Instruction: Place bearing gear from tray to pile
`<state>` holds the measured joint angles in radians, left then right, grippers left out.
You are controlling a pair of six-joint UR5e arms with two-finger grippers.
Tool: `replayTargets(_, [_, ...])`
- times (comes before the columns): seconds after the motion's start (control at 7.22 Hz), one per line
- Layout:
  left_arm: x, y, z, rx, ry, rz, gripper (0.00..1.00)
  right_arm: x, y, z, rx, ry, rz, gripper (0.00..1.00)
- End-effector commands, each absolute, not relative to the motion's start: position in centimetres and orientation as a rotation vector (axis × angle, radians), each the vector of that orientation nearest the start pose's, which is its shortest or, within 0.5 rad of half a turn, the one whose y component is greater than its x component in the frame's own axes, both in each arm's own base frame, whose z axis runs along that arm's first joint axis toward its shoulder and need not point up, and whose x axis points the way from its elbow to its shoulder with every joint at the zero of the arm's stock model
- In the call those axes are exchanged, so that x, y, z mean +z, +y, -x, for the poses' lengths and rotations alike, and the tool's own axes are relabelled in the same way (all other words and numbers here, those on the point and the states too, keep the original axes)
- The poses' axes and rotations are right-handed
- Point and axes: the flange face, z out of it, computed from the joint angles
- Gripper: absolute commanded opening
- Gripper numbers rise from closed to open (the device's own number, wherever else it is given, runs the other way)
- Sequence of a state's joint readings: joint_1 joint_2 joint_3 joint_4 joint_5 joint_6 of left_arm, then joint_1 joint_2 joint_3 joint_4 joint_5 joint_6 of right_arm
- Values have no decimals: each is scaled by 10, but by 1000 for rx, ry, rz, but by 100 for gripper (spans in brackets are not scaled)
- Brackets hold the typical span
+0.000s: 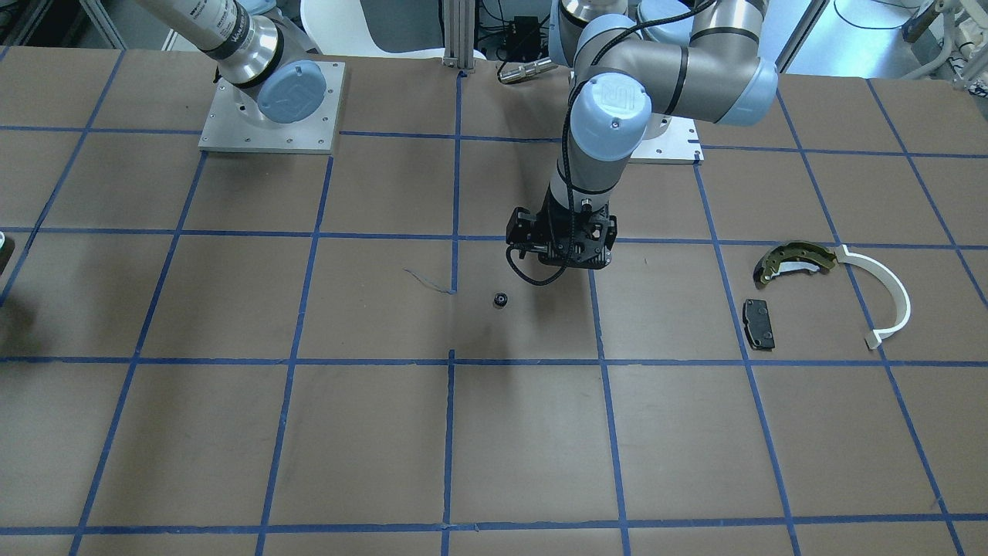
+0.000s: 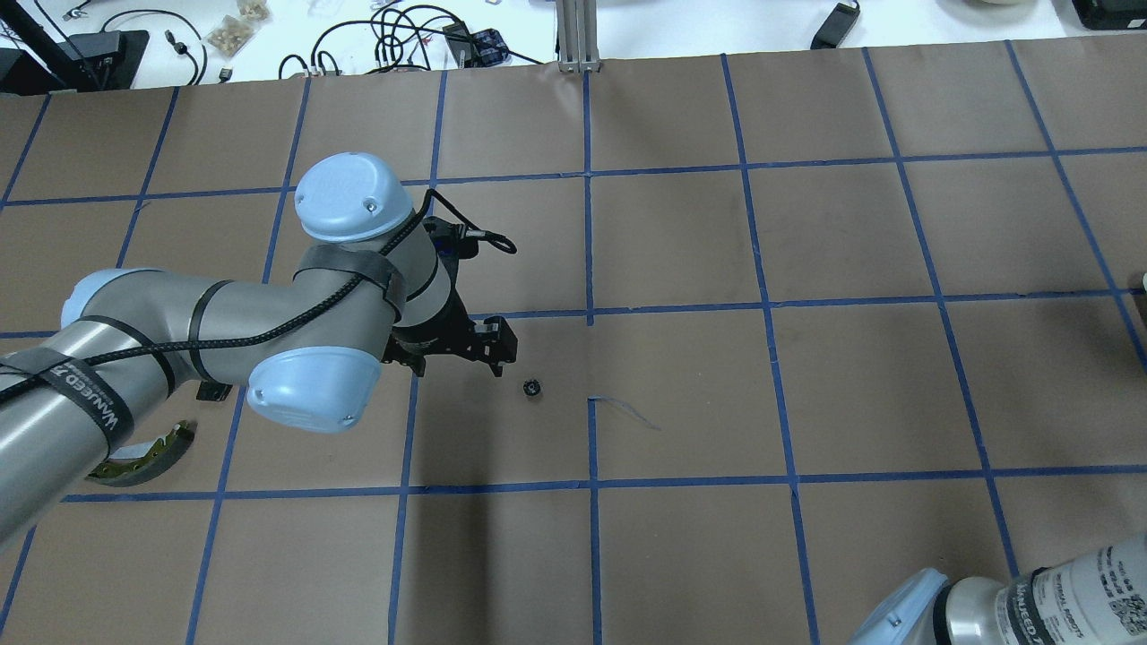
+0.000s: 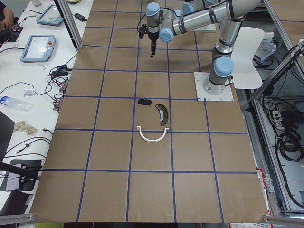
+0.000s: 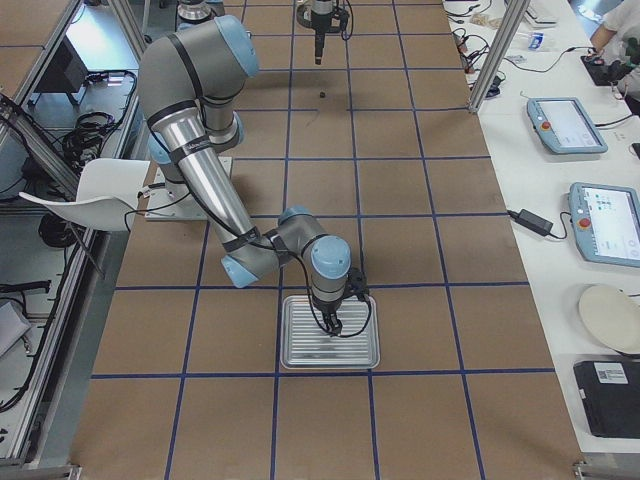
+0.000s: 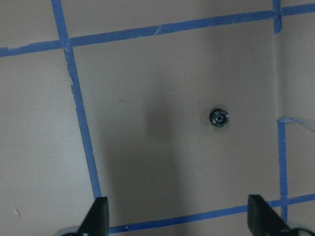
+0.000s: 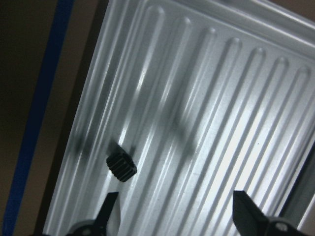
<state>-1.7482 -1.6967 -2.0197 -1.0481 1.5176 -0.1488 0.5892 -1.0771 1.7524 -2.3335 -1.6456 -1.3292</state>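
Observation:
A small black toothed gear (image 5: pixel 219 118) lies alone on the brown table paper, also in the front view (image 1: pixel 499 300) and the overhead view (image 2: pixel 532 388). My left gripper (image 5: pixel 179 222) hangs above and beside it, open and empty, fingers (image 5: pixel 101 216) spread wide. A second small black gear (image 6: pixel 121 165) lies on the ribbed metal tray (image 6: pixel 206 113). My right gripper (image 6: pixel 177 216) is open and empty just above the tray (image 4: pixel 330 352). The pile lies apart: an olive-gold brake shoe (image 1: pixel 795 260), a white half-ring (image 1: pixel 888 297) and a black pad (image 1: pixel 759 324).
Blue tape lines grid the table. A thin strand of blue tape lies near the lone gear. The arms' base plates (image 1: pixel 270 108) stand at the robot's edge. Tablets and cables (image 4: pixel 565 125) sit on the side bench.

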Motion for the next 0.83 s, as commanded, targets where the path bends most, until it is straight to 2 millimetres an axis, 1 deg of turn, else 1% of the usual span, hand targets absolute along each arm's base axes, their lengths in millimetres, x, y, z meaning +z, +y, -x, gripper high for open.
replayTargets(0.0, [239,-462,227,44,3190,47,100,195,-445,436,45,3136,526,79])
replayTargets(0.14, [227,-462,238,41,3186,40,100,194,-445,435,50,3130,518,80])
replayTargets(0.28, [212,-460,247,76,3178,14,100,192,-444,434,51,3125,517,80])
replayTargets(0.42, [201,-460,250,109,3171,12,100,189,-445,434,51,3120,519,79])
replayTargets(0.55, [189,-459,252,147,3165,3,100,188,-445,434,60,3119,517,65])
replayTargets(0.69, [181,-456,264,145,3162,3,100,188,-447,432,57,3119,521,56])
